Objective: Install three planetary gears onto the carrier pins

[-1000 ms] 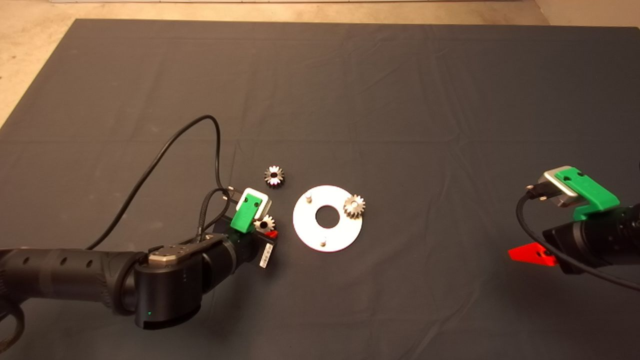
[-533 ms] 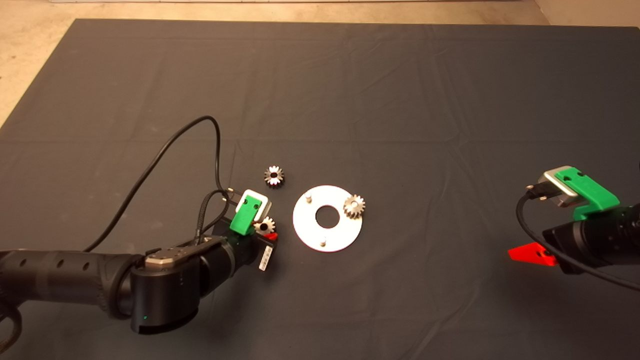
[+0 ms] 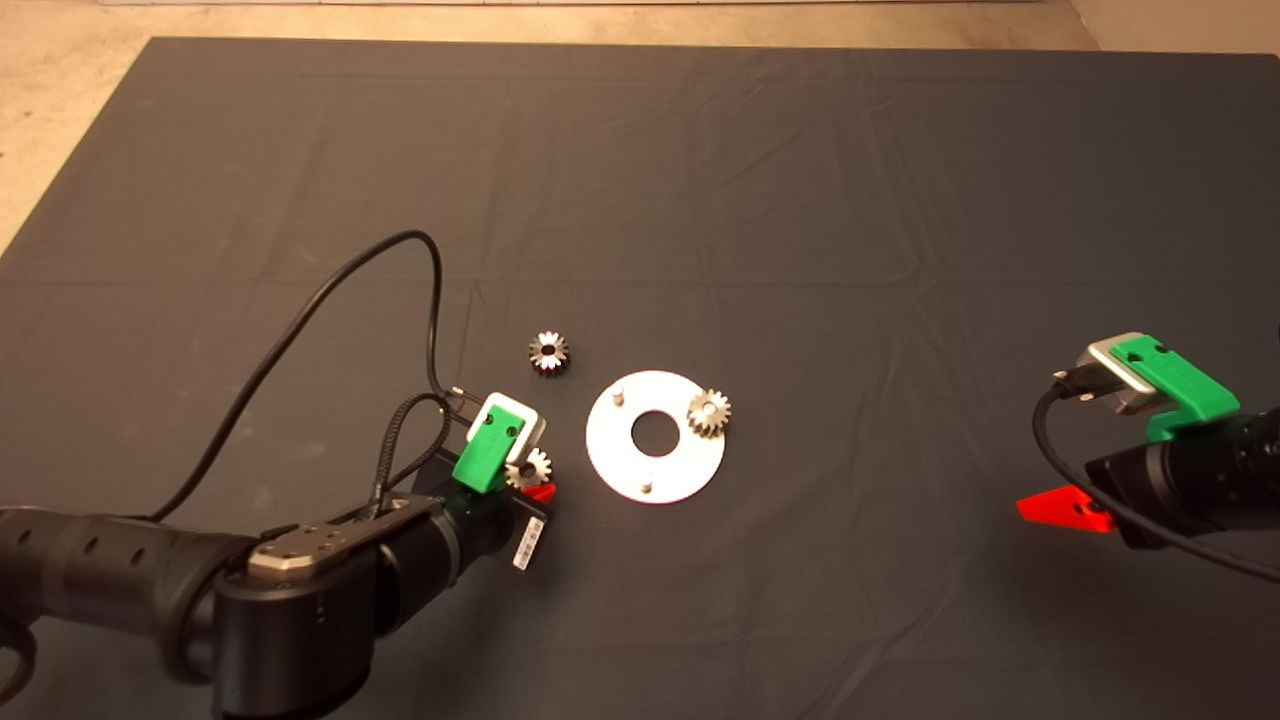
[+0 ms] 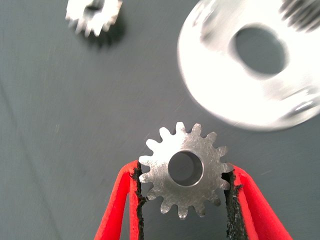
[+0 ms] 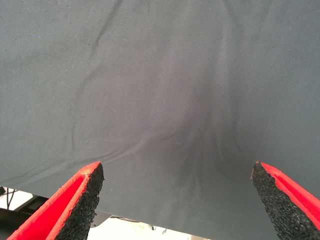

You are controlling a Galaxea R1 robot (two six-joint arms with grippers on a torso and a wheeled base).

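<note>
A dark wrinkled mat (image 3: 760, 160) covers the table; pale floor (image 3: 60, 90) beyond.

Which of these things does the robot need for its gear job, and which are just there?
For the job:
- gear in the left hand, pinched between its pads
- gear lying loose on the mat
- gear already sitting on the disc
- disc with two bare pins

Just there:
- dark mat
- right hand, open and waiting at the mat's right side
- black cable
</note>
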